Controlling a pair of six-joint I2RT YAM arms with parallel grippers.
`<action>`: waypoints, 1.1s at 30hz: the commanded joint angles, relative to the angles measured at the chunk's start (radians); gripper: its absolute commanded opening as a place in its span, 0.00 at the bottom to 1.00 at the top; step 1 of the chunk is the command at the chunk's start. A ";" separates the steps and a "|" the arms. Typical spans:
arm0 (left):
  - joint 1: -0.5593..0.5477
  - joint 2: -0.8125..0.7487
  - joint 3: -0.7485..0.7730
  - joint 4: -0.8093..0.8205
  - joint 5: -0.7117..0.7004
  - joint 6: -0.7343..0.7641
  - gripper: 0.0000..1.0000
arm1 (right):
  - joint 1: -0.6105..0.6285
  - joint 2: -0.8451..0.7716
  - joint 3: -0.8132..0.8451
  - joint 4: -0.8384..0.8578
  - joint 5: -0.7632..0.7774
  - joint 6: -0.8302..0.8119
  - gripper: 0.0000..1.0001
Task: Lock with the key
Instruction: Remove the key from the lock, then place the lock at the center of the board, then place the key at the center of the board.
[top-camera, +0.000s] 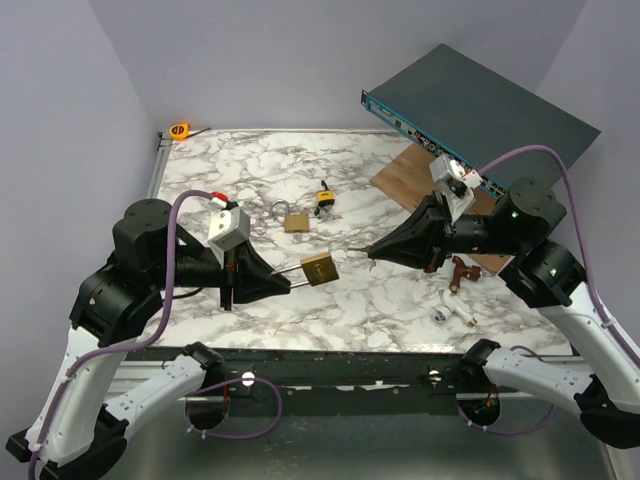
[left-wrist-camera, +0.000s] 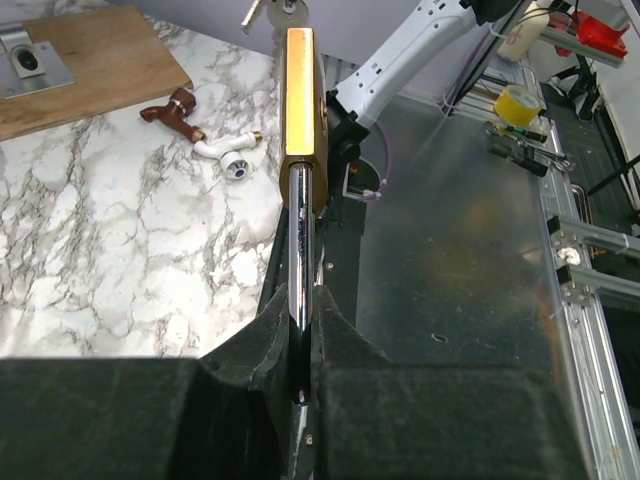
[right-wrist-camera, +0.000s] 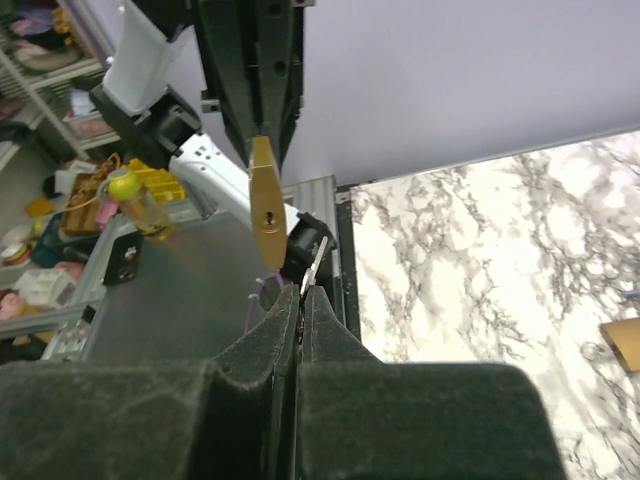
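My left gripper (top-camera: 292, 283) is shut on the steel shackle (left-wrist-camera: 301, 270) of a brass padlock (top-camera: 319, 267) and holds it above the table, body pointing toward the right arm. In the left wrist view the padlock (left-wrist-camera: 301, 100) is seen edge-on. My right gripper (top-camera: 372, 252) is shut on a small silver key (right-wrist-camera: 313, 268), whose blade sticks out toward the padlock (right-wrist-camera: 265, 213). The padlock's keyhole faces the right wrist camera. The key tip is a short gap away from the padlock, apart from it.
A second brass padlock (top-camera: 295, 220) with an open shackle and a black-and-yellow padlock (top-camera: 324, 199) lie mid-table. A wooden board (top-camera: 420, 180), a dark rack unit (top-camera: 480, 100), a brown and white tap piece (top-camera: 458, 290) and an orange tape measure (top-camera: 179, 130) are around.
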 joint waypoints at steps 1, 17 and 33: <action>0.000 -0.015 0.004 0.039 -0.050 0.021 0.00 | -0.003 -0.013 0.052 -0.147 0.183 -0.071 0.01; 0.015 0.274 -0.187 0.434 -0.509 -0.515 0.00 | -0.004 0.226 -0.152 -0.198 1.106 0.198 0.01; -0.141 1.005 -0.103 0.938 -0.498 -0.851 0.00 | -0.109 0.462 -0.402 -0.048 1.325 0.441 0.01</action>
